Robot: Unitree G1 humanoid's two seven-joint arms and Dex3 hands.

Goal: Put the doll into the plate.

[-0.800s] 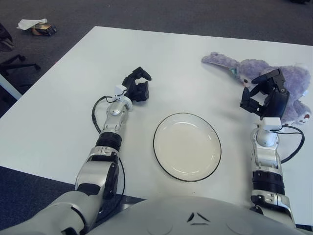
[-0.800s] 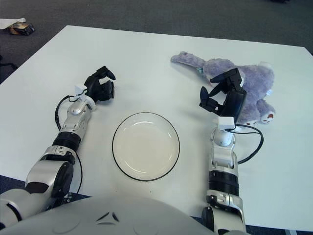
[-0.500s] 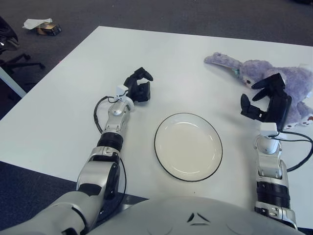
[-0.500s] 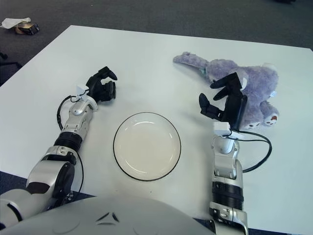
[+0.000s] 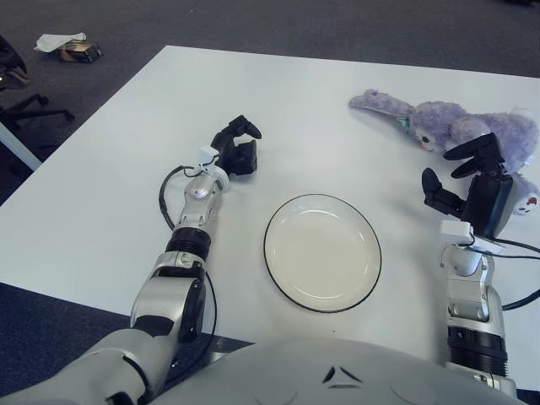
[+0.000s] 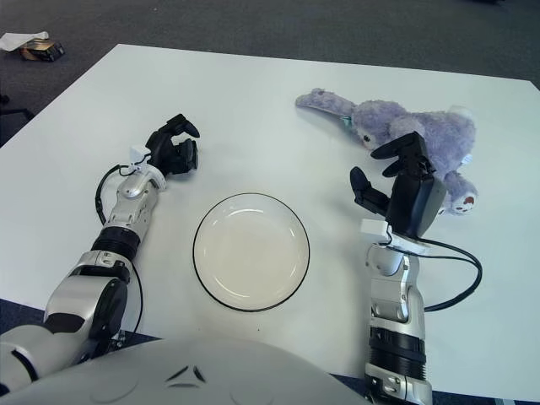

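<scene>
- I see the doll (image 6: 413,135), a purple plush, lying on its side in the upper right of the frame, on the white table (image 6: 253,101), with its long ears pointing toward the upper centre.
- The plate (image 6: 251,251) sits low in the centre of the frame, white with a dark rim, and holds nothing.
- My right hand (image 6: 396,186) is raised in the right of the frame, just below and in front of the doll, between it and the plate's right side.
- Its fingers (image 6: 403,148) are slightly spread and hold nothing; I see a gap between them and the plush, though from this angle the upper finger overlaps the doll's body, so I cannot tell whether it touches it.
- A black cable (image 6: 460,278) loops from that wrist over the table at lower right.
- My left hand (image 6: 173,152) shows in the left of the frame, up and left of the plate, well apart from the doll.
- Its fingers are curled in and hold nothing.
- A thin black cable (image 6: 103,190) loops beside the left wrist.
- In the far upper left corner, on the dark carpet past the table edge, lies some litter (image 6: 32,46); I cannot tell what it is.
</scene>
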